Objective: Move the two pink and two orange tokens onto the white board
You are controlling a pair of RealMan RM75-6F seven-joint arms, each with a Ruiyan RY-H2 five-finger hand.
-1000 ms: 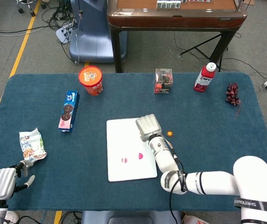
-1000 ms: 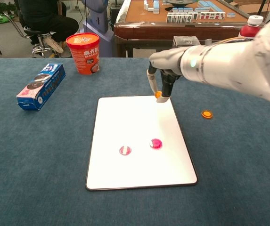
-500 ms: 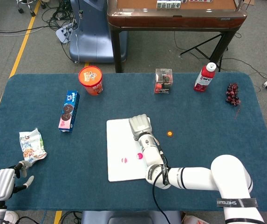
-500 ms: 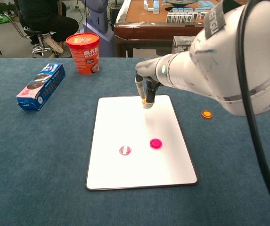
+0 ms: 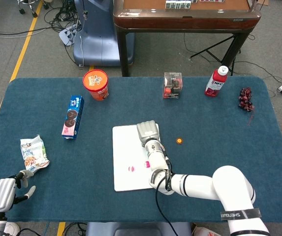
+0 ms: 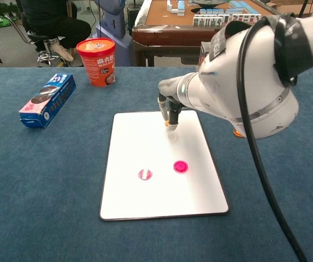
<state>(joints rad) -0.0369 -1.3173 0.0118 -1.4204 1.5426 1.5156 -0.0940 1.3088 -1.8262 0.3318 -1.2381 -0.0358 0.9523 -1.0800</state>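
The white board point(image 6: 145, 202) lies mid-table, also seen as the white board point(image 5: 126, 147) in the head view. Two pink tokens rest on it: a striped one point(image 6: 145, 174) and a solid one point(image 6: 181, 166). My right hand point(image 6: 170, 109) hangs over the board's far part and pinches an orange token point(image 6: 167, 123) at its fingertips, just above the surface. The second orange token point(image 5: 179, 141) sits on the blue cloth right of the board; my arm half hides it in the chest view. My left hand point(image 5: 3, 194) stays at the near left table edge, holding nothing, fingers apart.
An orange noodle cup point(image 5: 96, 84) and a blue cookie box point(image 5: 72, 117) stand at the far left, a snack bag point(image 5: 33, 152) nearer. A clear box point(image 5: 172, 85), a red bottle point(image 5: 216, 81) and grapes point(image 5: 245, 99) line the far right.
My right hand has carried the orange token leftward from the board's right edge to over its far middle, then dipped slightly. Both pink tokens and my left hand have stayed put.
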